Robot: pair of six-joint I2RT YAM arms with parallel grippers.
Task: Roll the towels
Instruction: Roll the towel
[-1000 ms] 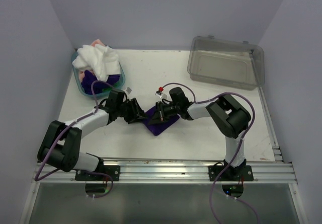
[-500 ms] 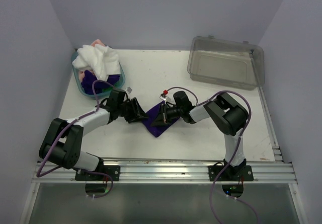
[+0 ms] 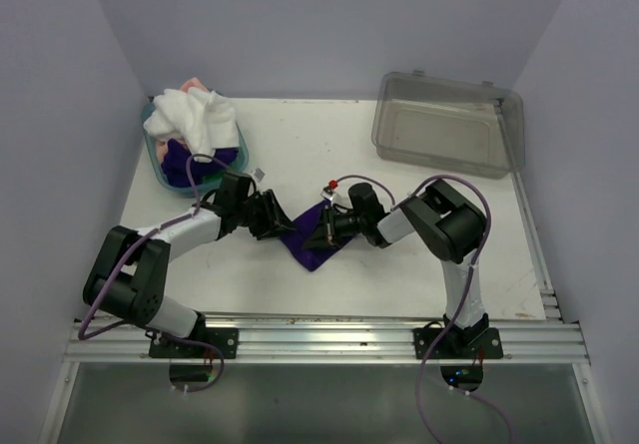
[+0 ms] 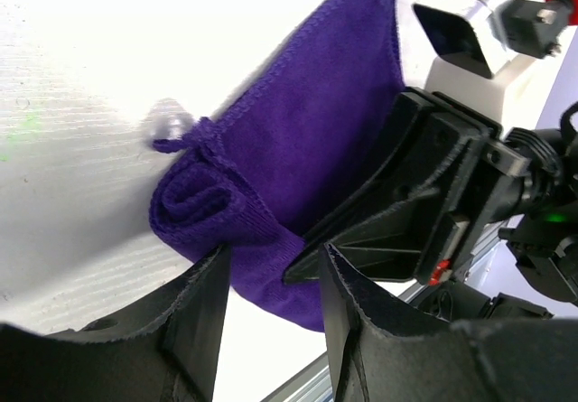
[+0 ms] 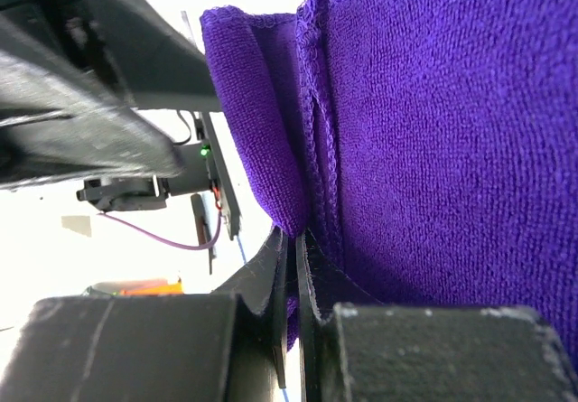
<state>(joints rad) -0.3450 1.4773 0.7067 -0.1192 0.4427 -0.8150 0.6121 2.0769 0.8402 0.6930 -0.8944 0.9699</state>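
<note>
While your right fingers [image 5: 262, 275] are pressed together on a hemmed edge of the purple towel [image 3: 310, 242], your left fingers [image 4: 194, 325] stand partly apart with the towel's near edge between them; whether they touch the cloth you cannot tell from these views. You have the towel on the white surface [image 3: 399, 264], at its middle, with your two sets of fingers facing each other across it, close together. Seen from above, the cloth is a small dark patch with one corner pointing toward the near edge of the surface. Look through the left wrist camera and you see one end turned over into a short, loose roll [image 4: 203, 205] that lies on the surface just ahead of your left fingers, with a small loop [image 4: 185, 135] beside it. From there the rest of the towel runs flat toward the right fingers [image 4: 379, 239], which reach in from the other side. Through the right wrist camera the cloth fills most of the view, with a fold standing up on the left of the pinched hem. Your other towels are in the teal basket [image 3: 160, 165] at the far left corner: the white towel [image 3: 195, 120] heaped over its rim, the pink towel [image 3: 196, 85] showing behind it, a second purple towel [image 3: 178, 160] under them. Your clear bin [image 3: 449, 125] sits at the far right, well apart from the purple towel.
</note>
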